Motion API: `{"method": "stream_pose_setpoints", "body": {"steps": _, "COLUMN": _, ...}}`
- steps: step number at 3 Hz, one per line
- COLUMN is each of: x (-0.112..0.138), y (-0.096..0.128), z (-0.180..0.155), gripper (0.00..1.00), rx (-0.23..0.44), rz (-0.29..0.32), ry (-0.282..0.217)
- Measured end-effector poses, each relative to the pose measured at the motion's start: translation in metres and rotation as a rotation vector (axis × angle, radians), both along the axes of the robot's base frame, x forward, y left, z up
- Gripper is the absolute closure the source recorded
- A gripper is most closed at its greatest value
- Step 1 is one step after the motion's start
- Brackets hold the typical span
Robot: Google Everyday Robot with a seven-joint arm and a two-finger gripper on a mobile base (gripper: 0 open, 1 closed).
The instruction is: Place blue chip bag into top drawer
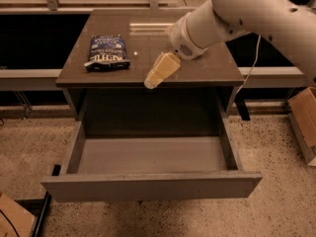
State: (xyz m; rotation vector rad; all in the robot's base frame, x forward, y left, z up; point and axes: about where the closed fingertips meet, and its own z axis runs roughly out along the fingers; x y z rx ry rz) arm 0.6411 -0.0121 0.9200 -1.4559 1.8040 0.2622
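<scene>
The blue chip bag [107, 52] lies flat on the left part of the brown cabinet top [197, 58], its white lettering facing up. The top drawer [150, 184] is pulled fully open below, with its grey inner floor bare. My gripper [152, 80] hangs from the white arm over the front middle of the cabinet top, pointing down and left. It is to the right of the bag and a little nearer the front, not touching it. It holds nothing.
A cardboard box [303, 122] stands on the floor at the right. Another cardboard corner [12, 218] shows at the bottom left. A cable [249, 70] hangs to the right of the cabinet. Dark shelving runs behind the cabinet.
</scene>
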Motion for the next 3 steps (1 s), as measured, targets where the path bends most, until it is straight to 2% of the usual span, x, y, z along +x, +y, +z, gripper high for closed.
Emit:
{"method": "stream_pose_setpoints", "body": {"steps": 1, "x": 0.048, "y": 0.006, "z": -0.016, "gripper": 0.0, "rx": 0.059, "rz": -0.033, "ry": -0.001}}
{"method": "stream_pose_setpoints", "body": {"steps": 2, "x": 0.048, "y": 0.006, "z": -0.016, "gripper": 0.0, "rx": 0.06, "rz": -0.033, "ry": -0.001}}
{"method": "stream_pose_setpoints", "body": {"steps": 3, "x": 0.061, "y": 0.025, "z": -0.026, "gripper": 0.0, "rx": 0.133, "rz": -0.073, "ry": -0.004}}
